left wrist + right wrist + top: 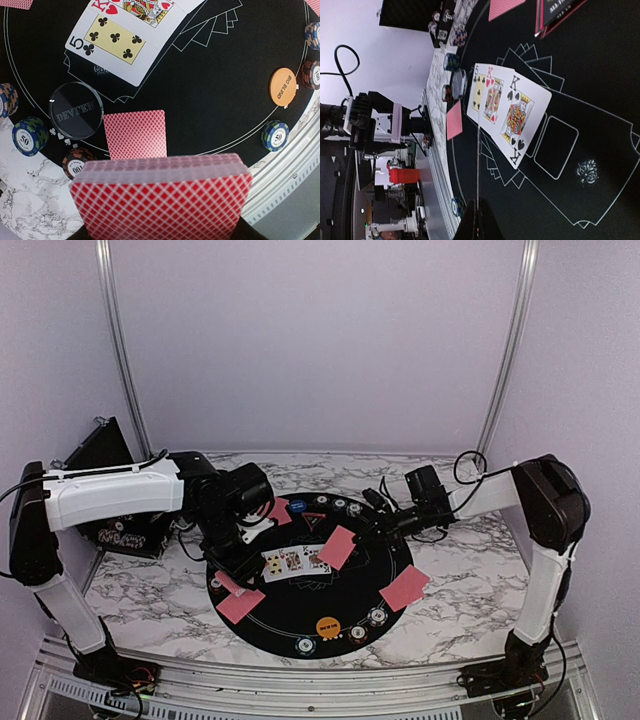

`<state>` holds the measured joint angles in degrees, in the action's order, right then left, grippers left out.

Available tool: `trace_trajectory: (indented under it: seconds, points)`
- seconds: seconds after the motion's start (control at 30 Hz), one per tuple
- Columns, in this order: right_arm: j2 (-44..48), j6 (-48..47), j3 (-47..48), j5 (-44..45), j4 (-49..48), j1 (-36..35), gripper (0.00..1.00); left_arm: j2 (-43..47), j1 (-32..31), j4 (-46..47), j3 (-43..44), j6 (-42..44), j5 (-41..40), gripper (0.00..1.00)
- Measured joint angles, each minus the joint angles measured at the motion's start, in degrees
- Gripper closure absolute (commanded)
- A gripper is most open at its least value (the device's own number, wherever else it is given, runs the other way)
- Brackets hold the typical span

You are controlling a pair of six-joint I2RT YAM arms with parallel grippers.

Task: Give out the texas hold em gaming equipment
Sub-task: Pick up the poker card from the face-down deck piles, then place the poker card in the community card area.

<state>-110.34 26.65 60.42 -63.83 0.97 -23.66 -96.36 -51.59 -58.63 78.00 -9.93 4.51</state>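
Left wrist: left pincer (161, 231) clamps red-backed deck (160, 197) over face-down card (135, 134); mat (225, 55) beneath. Right pincer (479, 210) pinches lone card (477, 165) edge-on.

Left arm (110, 490) bent inward, right arm (490, 495) stretched across (fingers (486, 226) seemingly pinched together).

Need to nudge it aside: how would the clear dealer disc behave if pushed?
The clear dealer disc lies flat on the black mat, so it would probably slide, not roll. Its glossy look suggests a slippery grip.
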Motion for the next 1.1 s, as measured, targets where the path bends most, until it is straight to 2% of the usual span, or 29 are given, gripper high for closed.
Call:
trace_trajectory:
  seconds: [0.3, 0.77, 0.97, 1.1]
  points:
    - [-8.4, -17.8, 11.5, 5.2, 19.7, 0.0, 1.0, 0.2, 0.0, 0.0, 0.0, 0.0, 0.0, 0.41]
    - [-14.5, -28.8, 23.9, 14.2, 33.3, -1.9, 1.0, 0.5, 0.0, 0.0, -0.1, 0.1, 0.0, 0.41]
    - [-16.5, -30.9, 28.2, 19.6, 36.7, -4.3, 0.93, 0.5, 0.0, 0.0, -0.2, 0.1, 0.0, 0.41]
    - [-16.6, -31.7, 29.2, 21.9, 38.2, -5.3, 0.83, 0.5, 0.0, 0.0, -0.3, 0.1, 0.0, 0.41]
